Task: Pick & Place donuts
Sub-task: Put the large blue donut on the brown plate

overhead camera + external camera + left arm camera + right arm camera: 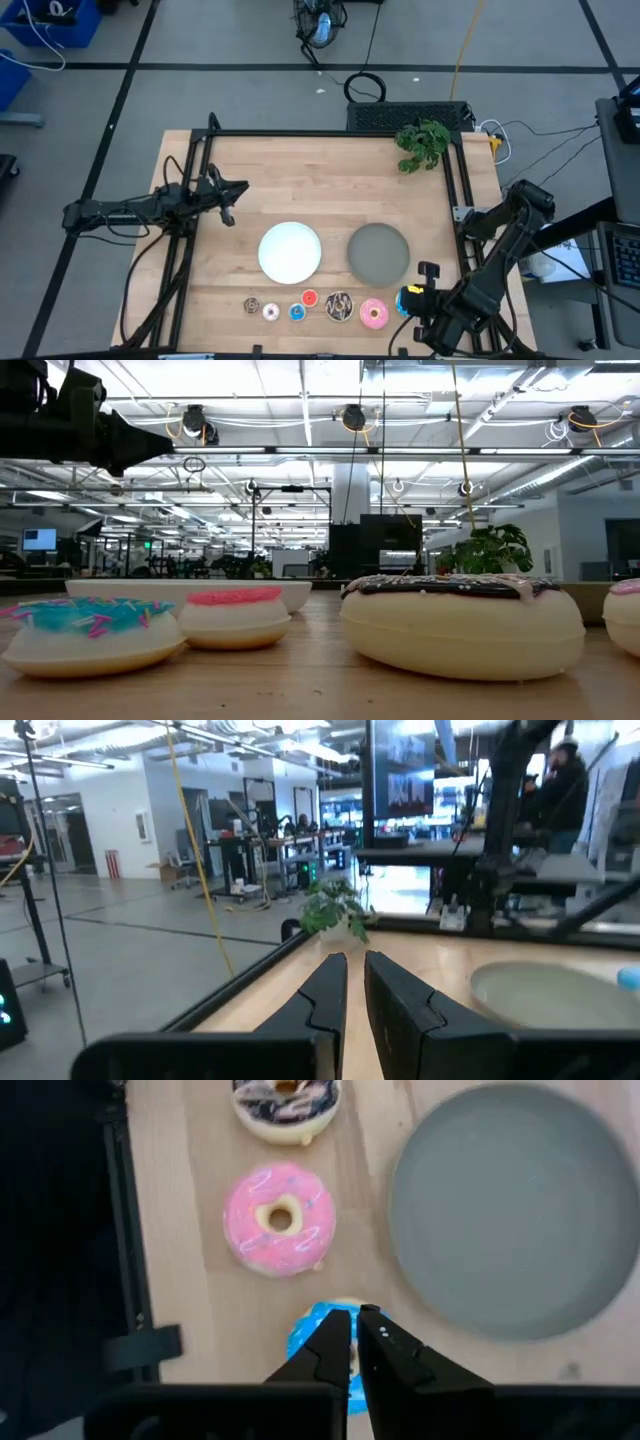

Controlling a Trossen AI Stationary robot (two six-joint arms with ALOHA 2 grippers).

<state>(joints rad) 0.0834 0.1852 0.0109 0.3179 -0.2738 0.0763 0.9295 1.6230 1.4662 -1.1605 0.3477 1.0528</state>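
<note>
Seven toy donuts lie in a row near the table's front edge: tiny brown (252,306), white (271,312), blue (296,312) and red (309,298) ones, then a dark sprinkled one (339,306), a pink one (374,313) and a large blue one (408,298). My right gripper (357,1342) points steeply down over the large blue donut (318,1342), its fingers shut to a narrow slit. The pink donut (279,1218) lies flat just beyond it. My left gripper (228,208) waits slightly open at the table's left, well above the board. My right gripper's shut fingertips (338,1338) stand over the blue donut's top from above. The fingers hide the spot below them, so I cannot tell whether they touch it. The donut lies flat on the table.
A white plate (290,250) and a grey plate (379,252) sit mid-table behind the donut row. A green plant (423,143) stands at the far right corner. Black frame rails (190,200) run along the board's left, right and far sides.
</note>
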